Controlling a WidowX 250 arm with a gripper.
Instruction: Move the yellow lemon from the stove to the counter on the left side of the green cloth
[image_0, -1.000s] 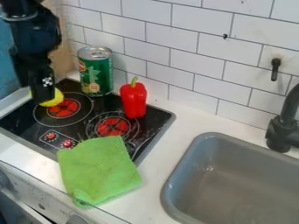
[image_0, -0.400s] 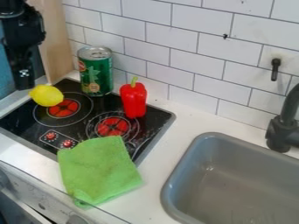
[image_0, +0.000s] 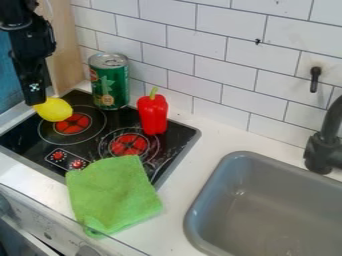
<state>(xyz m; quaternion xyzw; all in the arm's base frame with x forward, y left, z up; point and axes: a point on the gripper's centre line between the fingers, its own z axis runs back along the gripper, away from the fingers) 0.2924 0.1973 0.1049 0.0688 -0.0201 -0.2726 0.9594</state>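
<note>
The black gripper (image_0: 35, 99) hangs at the upper left, with its tip just above and to the left of the yellow lemon (image_0: 55, 109). Whether it touches the lemon I cannot tell. The lemon lies on the back left burner of the black stove top (image_0: 90, 131). Behind it and to the right stands a green can (image_0: 109, 82). A red bell pepper (image_0: 153, 114) is upright at the back right of the stove. A green cloth (image_0: 112, 195) lies over the stove's front edge and the counter.
The grey sink (image_0: 267, 210) is at the right, with a dark faucet (image_0: 324, 145) at its back edge. A white tiled wall (image_0: 220, 60) rises behind the counter, and a wooden panel (image_0: 65, 47) stands behind the arm.
The gripper first moved left and up from over the lemon, uncovering it, then came slightly back right and down. The lemon, can, pepper and cloth stayed in place.
</note>
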